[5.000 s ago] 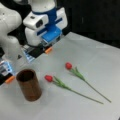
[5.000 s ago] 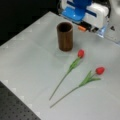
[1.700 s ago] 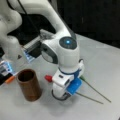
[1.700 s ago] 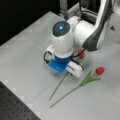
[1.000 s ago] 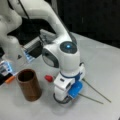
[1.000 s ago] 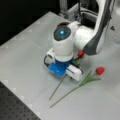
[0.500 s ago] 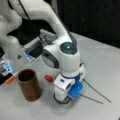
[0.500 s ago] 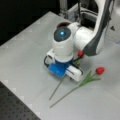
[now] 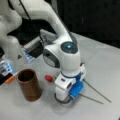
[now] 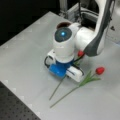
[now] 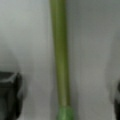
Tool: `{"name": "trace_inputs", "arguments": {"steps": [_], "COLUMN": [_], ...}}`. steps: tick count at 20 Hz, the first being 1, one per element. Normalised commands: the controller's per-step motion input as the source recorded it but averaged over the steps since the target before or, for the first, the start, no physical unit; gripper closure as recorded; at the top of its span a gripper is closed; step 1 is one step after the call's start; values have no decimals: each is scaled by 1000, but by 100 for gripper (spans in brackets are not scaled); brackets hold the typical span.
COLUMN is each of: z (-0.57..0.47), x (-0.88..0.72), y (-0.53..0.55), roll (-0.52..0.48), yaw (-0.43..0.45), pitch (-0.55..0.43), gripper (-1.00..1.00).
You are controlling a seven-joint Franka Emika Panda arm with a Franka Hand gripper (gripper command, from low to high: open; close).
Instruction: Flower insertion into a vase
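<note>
Two parted fingers (image 11: 11,95) flank the green stem (image 11: 60,62) (untouched) on the table (image 11: 90,37).

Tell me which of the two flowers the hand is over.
The flower whose red bud shows beside the arm; the hand straddles its stem, fingers apart. The other flower lies clear, toward a front view's right.

The vase (image 9: 29,85) is plain dark brown. 2 flowers lie on the pale grey table (image 10: 22,55), each with a red bloom (image 10: 100,70) and green stem (image 11: 60,57). The arm (image 9: 66,58) is white with blue trim and a glowing blue light.
</note>
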Motion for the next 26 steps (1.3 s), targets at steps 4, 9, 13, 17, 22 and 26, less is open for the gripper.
{"name": "trace_inputs", "arguments": {"steps": [4, 9, 13, 17, 22, 26], "z": [-96, -104, -17, 214, 293, 152], "x": [72, 60, 19, -63, -110, -89], "y": [55, 51, 43, 29, 17, 13], "roll": [-79, -75, -73, -66, -62, -4], "yaw": [-41, -31, -28, -27, -27, -50], "pitch": [-14, -13, 6, 62, 55, -49], "gripper": [100, 100, 100, 100, 100, 100]}}
